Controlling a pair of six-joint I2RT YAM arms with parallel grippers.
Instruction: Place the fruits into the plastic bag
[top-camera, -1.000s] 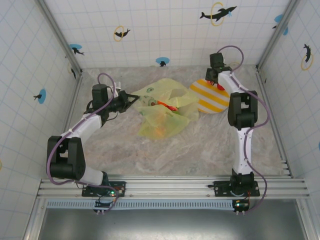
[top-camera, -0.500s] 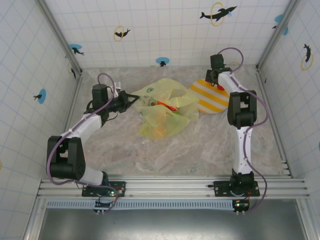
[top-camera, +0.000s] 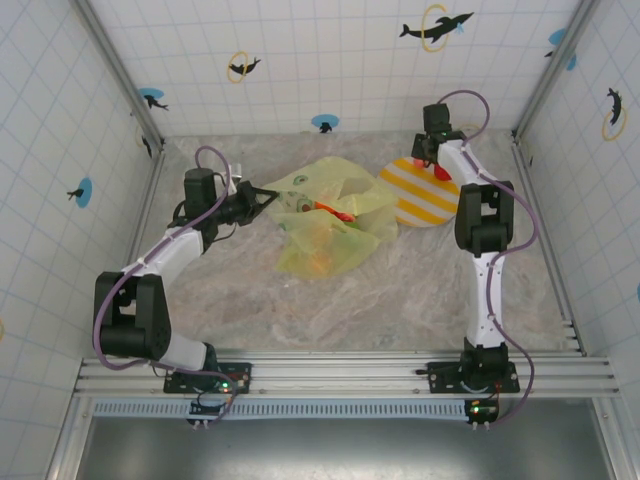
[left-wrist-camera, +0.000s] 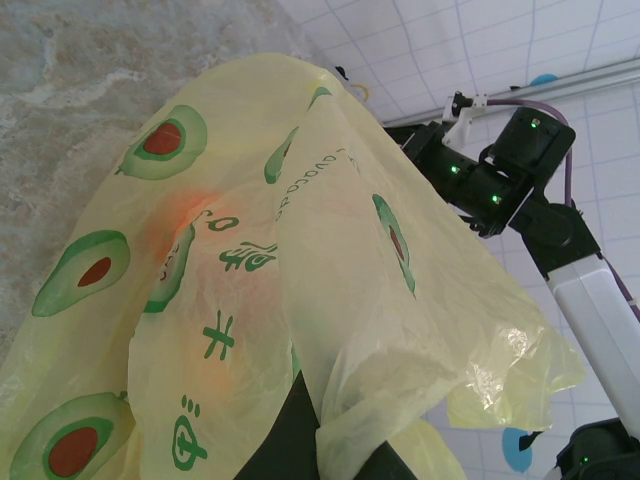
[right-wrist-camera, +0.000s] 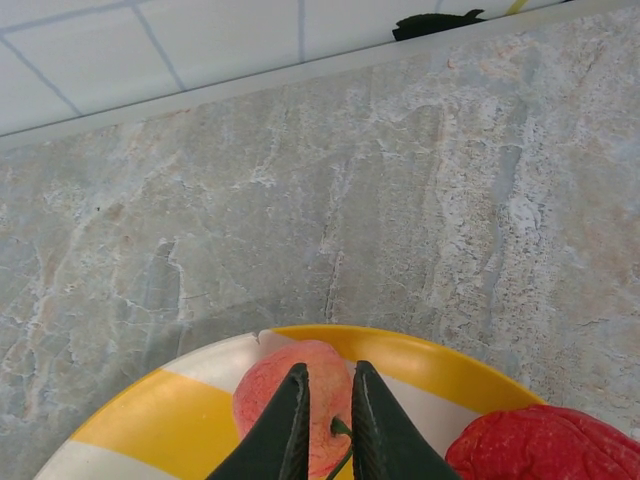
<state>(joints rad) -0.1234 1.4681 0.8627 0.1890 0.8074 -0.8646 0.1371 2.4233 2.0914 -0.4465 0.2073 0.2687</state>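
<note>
The plastic bag (top-camera: 325, 225) lies crumpled mid-table, yellow-green with avocado prints, with orange and red fruits showing through its film. My left gripper (top-camera: 262, 198) is shut on the bag's left edge. In the left wrist view the bag (left-wrist-camera: 300, 250) drapes over the dark fingers (left-wrist-camera: 290, 435). My right gripper (right-wrist-camera: 328, 378) is over the far rim of the striped plate (right-wrist-camera: 150, 440), its fingers closed to a narrow gap around the green stem of a pink-orange fruit (right-wrist-camera: 270, 385). A red fruit (right-wrist-camera: 545, 445) lies on the plate to the right of it.
The yellow-and-white striped plate (top-camera: 415, 205) sits right of the bag, close to the right arm. Tiled walls and metal corner posts enclose the marble table (top-camera: 350, 300). The back wall edge runs just beyond the plate (right-wrist-camera: 300, 75).
The right gripper has edged slightly toward the back wall over the plate. The left gripper and the bag have stayed put.
</note>
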